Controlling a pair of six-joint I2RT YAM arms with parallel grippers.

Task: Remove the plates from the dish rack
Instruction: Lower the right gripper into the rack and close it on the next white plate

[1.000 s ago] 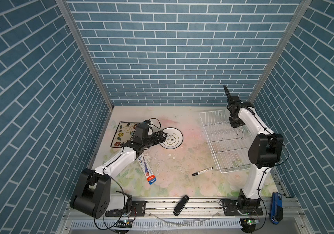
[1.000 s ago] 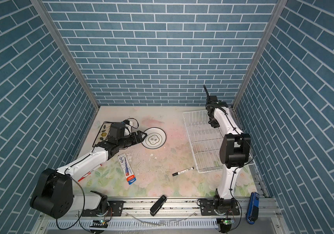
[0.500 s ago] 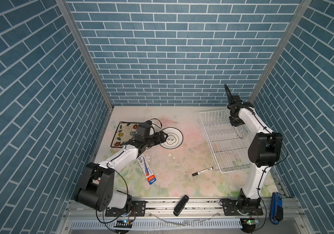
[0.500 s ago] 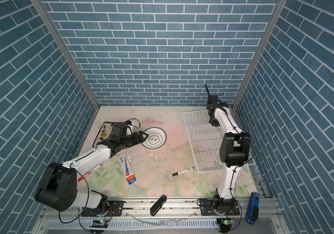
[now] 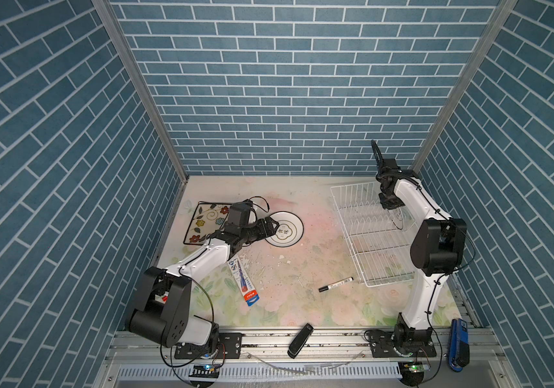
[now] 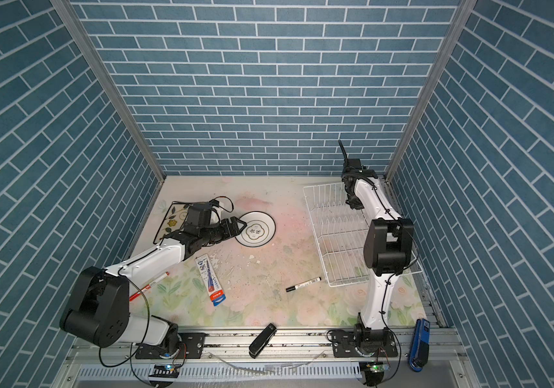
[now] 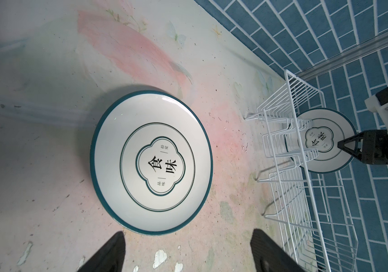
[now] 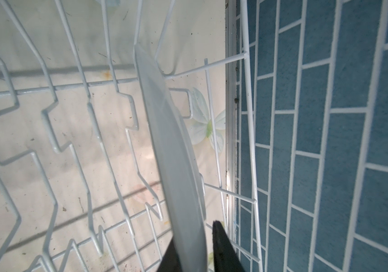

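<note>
right tool: lowered into the dish rack, one jaw on each side of the rim of the standing plate. A thin gap shows beside one finger, so I cannot tell whether the clamp is firm.
standing plate: round, white, dark rim. It is upright on edge between the prongs, in the far half of the rack, close to the side wire by the right wall. The left wrist view shows its face.
dish rack: white wire, on the right of the bench. Only this one plate is visible in it.
flat plate: round, same pattern, lying face up on the bench left of centre, well apart from the rack.
flowered plate: square, flat on the bench near the left wall, partly under the left arm.
left tool: jaws wide apart and holding nothing, raised above the bench by the left edge of the flat plate. It is not touching the plate.
loose items: marker just off the rack's near corner, tube beside the left arm, red pen further left.
</note>
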